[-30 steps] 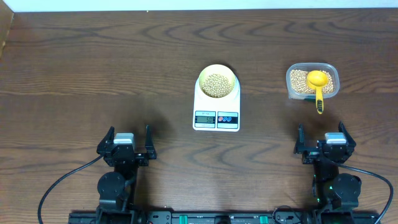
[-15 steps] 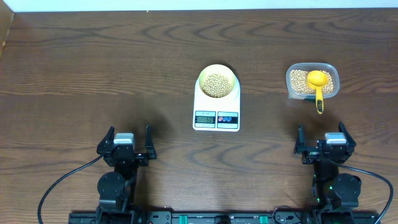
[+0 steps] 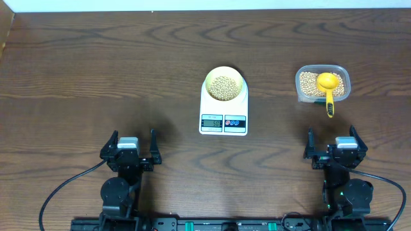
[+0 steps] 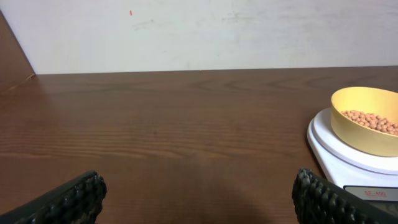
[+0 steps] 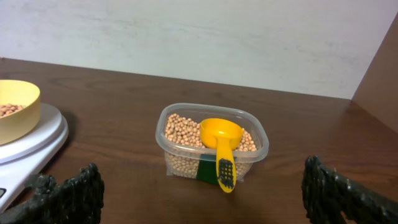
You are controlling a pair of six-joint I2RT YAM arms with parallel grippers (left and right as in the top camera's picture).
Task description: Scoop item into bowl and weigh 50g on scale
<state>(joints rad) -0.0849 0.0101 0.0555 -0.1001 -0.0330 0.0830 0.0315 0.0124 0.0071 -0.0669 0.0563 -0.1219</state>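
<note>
Both of our grippers sit with fingers spread wide and hold nothing: the left gripper (image 3: 131,142) and right gripper (image 3: 334,142) rest low at the near edge, pointing toward the far wall. Bare table (image 3: 96,77) stretches ahead of the left one. Between them, farther out, the bowl (image 3: 224,83) of beans (image 3: 223,86) sits on the scale (image 3: 223,109). Ahead of the right gripper, the tub (image 5: 211,148) holds more beans and the scoop (image 5: 220,144), its handle hanging over the near rim.

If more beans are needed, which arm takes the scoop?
Right. The right gripper sits open directly below the scoop in the tub; the left gripper is across the table, left of the scale.
</note>
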